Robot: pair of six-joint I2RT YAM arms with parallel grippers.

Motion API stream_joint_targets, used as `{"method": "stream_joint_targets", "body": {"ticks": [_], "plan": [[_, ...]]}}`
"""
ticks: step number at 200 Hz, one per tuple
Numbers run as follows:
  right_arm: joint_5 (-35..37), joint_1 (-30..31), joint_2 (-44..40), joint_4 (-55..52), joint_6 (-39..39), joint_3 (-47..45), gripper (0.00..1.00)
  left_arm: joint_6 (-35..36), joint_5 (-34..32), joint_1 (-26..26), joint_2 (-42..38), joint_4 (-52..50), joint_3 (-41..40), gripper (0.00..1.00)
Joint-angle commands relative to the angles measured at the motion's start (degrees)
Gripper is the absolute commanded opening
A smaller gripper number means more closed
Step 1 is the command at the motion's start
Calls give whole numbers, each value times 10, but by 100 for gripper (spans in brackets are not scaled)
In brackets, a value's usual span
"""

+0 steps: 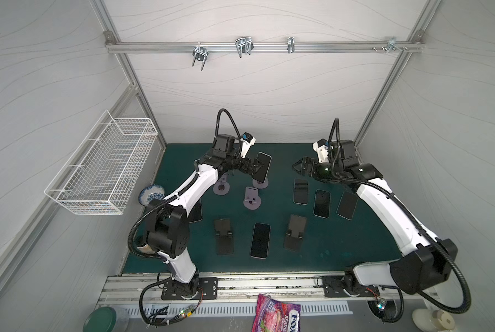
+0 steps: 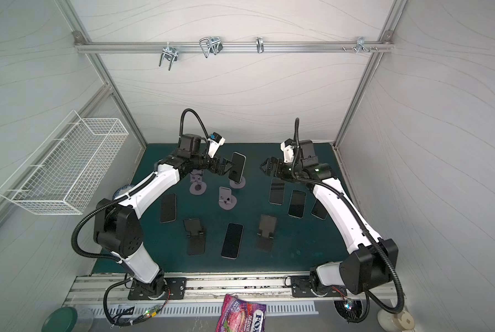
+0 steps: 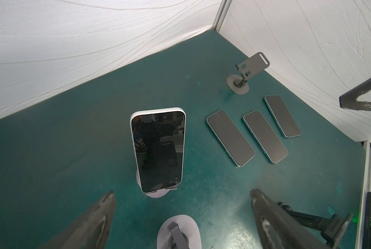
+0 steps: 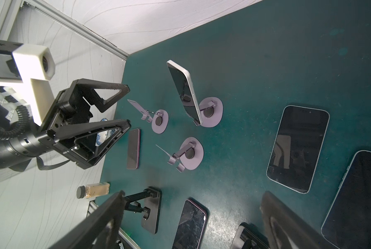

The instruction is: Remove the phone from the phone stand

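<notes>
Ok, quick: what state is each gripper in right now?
Left gripper: jaws open, empty, short of the phone on the phone stand.
Right gripper: jaws open, empty.

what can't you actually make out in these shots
- Cradle of the phone stand: left wrist view, hidden behind the upright phone resting on it.
- A flat phone near the table's left edge: in a top view, mostly covered by the left arm.
- The snack bag: both top views, cut off by the bottom edge.
- What the bottle holds: right wrist view, too blurred to tell.
</notes>
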Motion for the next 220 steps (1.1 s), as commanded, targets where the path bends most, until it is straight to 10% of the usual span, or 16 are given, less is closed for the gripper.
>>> {"method": "stream_joint_targets", "body": {"ticks": [1, 220], "plan": [[-3, -4, 8, 17, -7, -5, 99, -3, -23, -4, 24, 36, 23, 99], [-37, -12, 49, 73, 7, -35, 99, -18, -109, -53, 161, 36, 127, 92]]}}
